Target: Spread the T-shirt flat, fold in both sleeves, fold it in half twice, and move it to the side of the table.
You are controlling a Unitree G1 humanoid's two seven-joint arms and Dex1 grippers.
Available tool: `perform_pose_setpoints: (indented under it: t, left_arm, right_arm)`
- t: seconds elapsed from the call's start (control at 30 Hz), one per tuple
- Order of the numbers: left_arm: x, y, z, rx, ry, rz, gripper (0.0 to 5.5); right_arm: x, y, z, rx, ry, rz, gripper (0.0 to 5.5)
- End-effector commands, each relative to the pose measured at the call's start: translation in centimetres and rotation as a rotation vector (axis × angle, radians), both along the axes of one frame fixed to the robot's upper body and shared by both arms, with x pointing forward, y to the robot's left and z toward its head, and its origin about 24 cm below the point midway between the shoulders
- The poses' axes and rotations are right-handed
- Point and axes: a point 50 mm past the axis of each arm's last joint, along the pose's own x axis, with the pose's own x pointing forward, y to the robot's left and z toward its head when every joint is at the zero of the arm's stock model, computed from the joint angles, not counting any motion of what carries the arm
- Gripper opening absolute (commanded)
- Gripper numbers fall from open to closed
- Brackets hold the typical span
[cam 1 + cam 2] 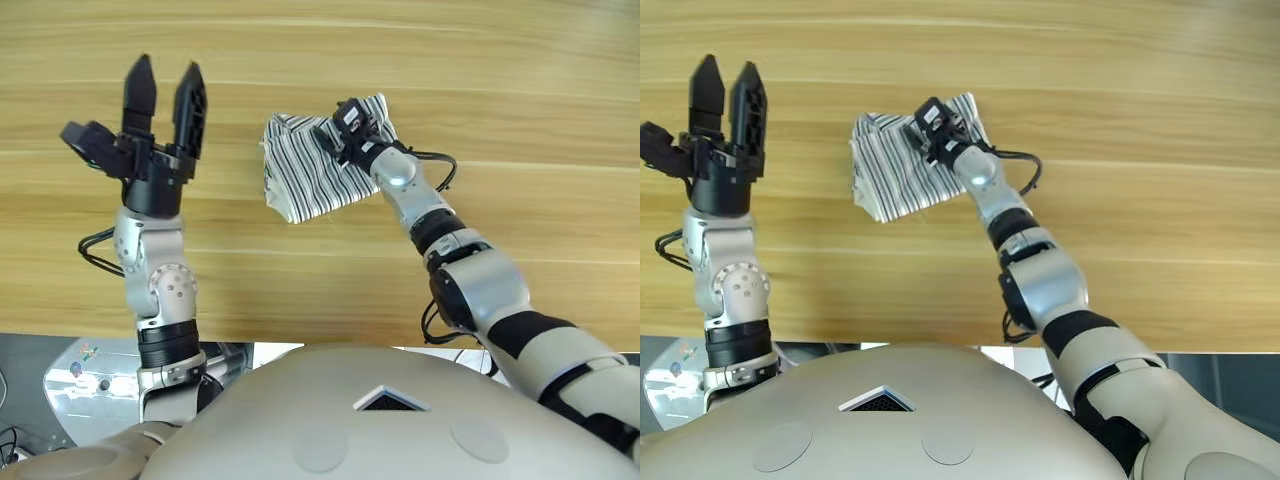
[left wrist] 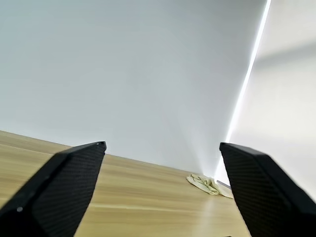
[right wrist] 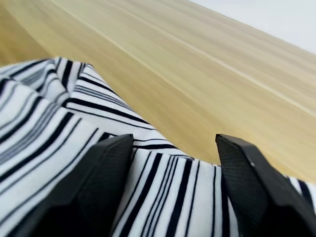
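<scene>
The black-and-white striped T-shirt (image 1: 300, 178) lies folded into a small, slightly rumpled packet on the wooden table (image 1: 500, 90), a little beyond the middle. My right gripper (image 1: 343, 124) rests on the packet's far right part. In the right wrist view its fingers (image 3: 106, 163) stand open, with striped cloth (image 3: 44, 123) beneath and between them and nothing pinched. My left gripper (image 1: 166, 92) is held up above the table to the left of the shirt, pointing away from me, open and empty (image 2: 163, 187).
Bare wood surrounds the shirt on every side. The table's near edge (image 1: 300, 345) runs just in front of me. A small pale crumpled item (image 2: 207, 183) lies far off on the table in the left wrist view.
</scene>
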Motion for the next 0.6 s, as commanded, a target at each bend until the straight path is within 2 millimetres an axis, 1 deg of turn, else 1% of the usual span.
perform_pose_setpoints:
  t: [0.03, 0.1, 0.13, 0.2, 0.27, 0.3, 0.43, 0.5, 0.6]
  left_arm:
    - [1.0, 1.3, 1.3, -0.127, 0.012, 0.117, 4.28]
    - [1.3, 1.3, 1.6, -0.159, 0.021, 0.145, 4.28]
    - [1.4, 1.3, 1.7, -0.161, 0.025, 0.155, 4.28]
    - [1.3, 1.5, 1.8, -0.166, 0.027, 0.184, 4.28]
    - [0.8, 2.5, 1.5, -0.188, 0.037, 0.250, 4.28]
    - [0.4, 3.1, 1.2, -0.199, 0.042, 0.289, 4.28]
    - [-1.2, 4.7, 0.3, -0.192, 0.072, 0.396, 4.28]
    - [-2.2, 5.3, 0.0, -0.189, 0.081, 0.444, 4.28]
    - [-3.6, 6.1, -0.4, -0.186, 0.094, 0.504, 4.28]
  right_arm:
    - [0.6, -4.0, -1.4, -0.122, 0.094, -0.240, 3.08]
    - [1.3, -5.7, -1.0, -0.156, 0.096, -0.365, 3.08]
    - [1.7, -7.2, -0.7, -0.168, 0.100, -0.475, 3.08]
    - [2.5, -11.0, 0.3, -0.173, 0.097, -0.732, 3.08]
    - [2.5, -16.3, 1.8, -0.137, 0.111, -1.090, 3.08]
    - [2.4, -18.1, 2.6, -0.119, 0.109, -1.227, 3.08]
    - [1.8, -22.8, 5.1, 0.009, 0.103, -1.567, 3.08]
    - [1.2, -24.6, 5.8, 0.047, 0.094, -1.686, 3.08]
    - [0.3, -26.2, 6.0, 0.093, 0.102, -1.806, 3.08]
